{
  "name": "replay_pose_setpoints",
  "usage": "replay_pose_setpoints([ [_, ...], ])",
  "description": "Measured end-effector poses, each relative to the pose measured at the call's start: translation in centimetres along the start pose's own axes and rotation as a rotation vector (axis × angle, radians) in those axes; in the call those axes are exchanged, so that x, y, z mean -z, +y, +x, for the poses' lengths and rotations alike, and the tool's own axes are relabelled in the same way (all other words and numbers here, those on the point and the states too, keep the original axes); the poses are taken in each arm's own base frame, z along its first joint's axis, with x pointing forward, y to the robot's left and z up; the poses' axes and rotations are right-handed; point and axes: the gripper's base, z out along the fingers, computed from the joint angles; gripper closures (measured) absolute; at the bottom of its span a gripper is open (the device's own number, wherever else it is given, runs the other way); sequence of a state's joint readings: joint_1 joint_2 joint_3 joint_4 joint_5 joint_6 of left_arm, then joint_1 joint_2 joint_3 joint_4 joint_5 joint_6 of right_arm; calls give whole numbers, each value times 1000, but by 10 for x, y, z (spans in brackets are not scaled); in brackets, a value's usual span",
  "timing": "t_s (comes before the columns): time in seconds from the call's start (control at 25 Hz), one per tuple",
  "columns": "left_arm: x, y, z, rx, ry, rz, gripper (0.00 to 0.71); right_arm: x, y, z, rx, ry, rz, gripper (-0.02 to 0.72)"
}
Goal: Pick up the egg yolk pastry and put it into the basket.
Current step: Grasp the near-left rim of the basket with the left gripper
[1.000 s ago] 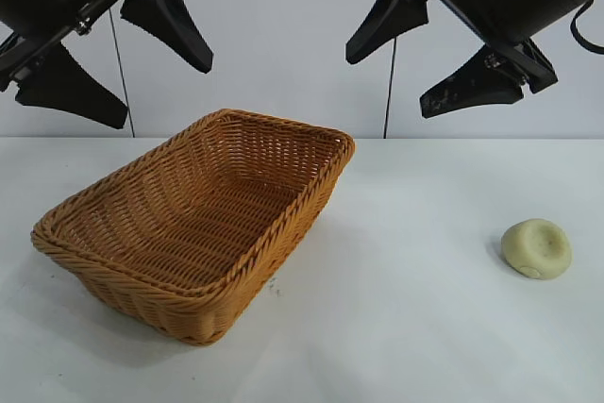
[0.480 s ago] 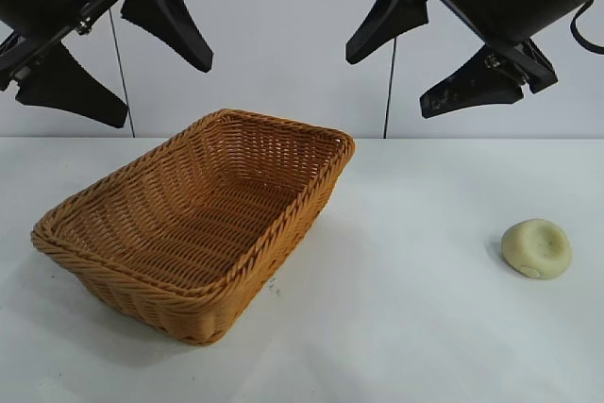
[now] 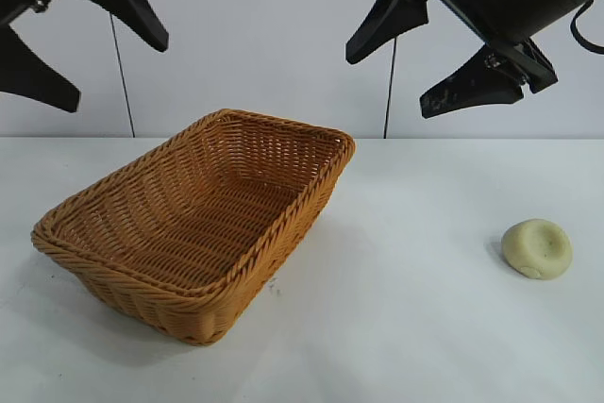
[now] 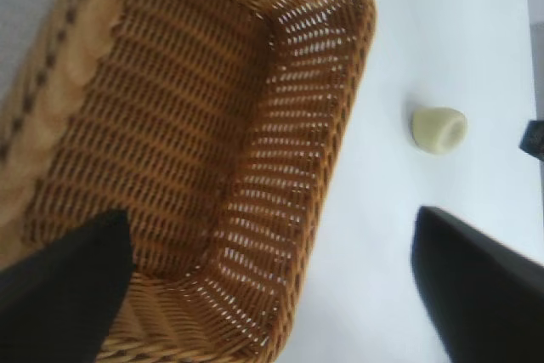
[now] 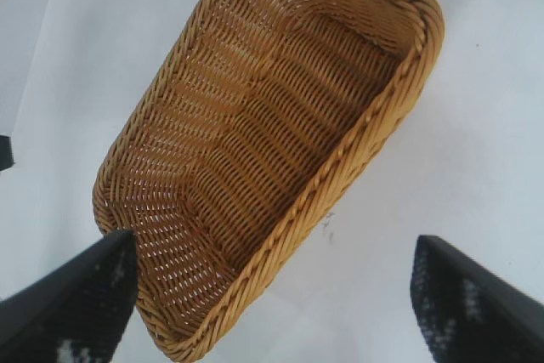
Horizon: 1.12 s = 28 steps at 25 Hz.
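The basket (image 3: 203, 233) is woven orange-brown wicker, rectangular, with sloping sides and a braided rim; it sits empty on the smooth white counter (image 3: 396, 327), toward the left. The egg yolk pastry (image 3: 537, 248) is a small pale yellowish-green bun, matte and domed, resting on the counter well apart from the basket, far to the right. The left end effector (image 3: 61, 40) hangs high above the basket's left side, its black tapered fingers spread apart. The right end effector (image 3: 429, 54) hovers high between basket and pastry, fingers likewise wide apart, holding nothing.
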<state>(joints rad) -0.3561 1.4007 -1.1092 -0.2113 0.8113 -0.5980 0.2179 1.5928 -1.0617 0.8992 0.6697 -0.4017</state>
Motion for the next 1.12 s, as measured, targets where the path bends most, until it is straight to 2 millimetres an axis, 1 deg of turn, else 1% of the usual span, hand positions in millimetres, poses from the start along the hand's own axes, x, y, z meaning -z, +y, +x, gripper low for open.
replay_pose_setpoints([
  [0.12, -1, -4, 7, 127, -41, -65, 67, 0, 0, 0, 0, 0, 0, 77],
  [0.24, -7, -4, 6, 294, -61, -93, 67, 0, 0, 0, 0, 0, 0, 77],
  [0.44, -29, 5, 11, 430, -30, -159, 67, 0, 0, 0, 0, 0, 0, 77],
  [0.6, -55, 13, 16, 498, 16, -226, 67, 0, 0, 0, 0, 0, 0, 77],
  [0.8, -91, 23, 21, 535, 56, -291, 67, 0, 0, 0, 0, 0, 0, 77],
  [0.88, -104, 26, 24, 560, 76, -299, 67, 0, 0, 0, 0, 0, 0, 77],
  [1.04, -138, 36, 31, 620, 109, -314, 67, 0, 0, 0, 0, 0, 0, 77],
  [1.12, -151, 39, 33, 633, 113, -319, 67, 0, 0, 0, 0, 0, 0, 77],
])
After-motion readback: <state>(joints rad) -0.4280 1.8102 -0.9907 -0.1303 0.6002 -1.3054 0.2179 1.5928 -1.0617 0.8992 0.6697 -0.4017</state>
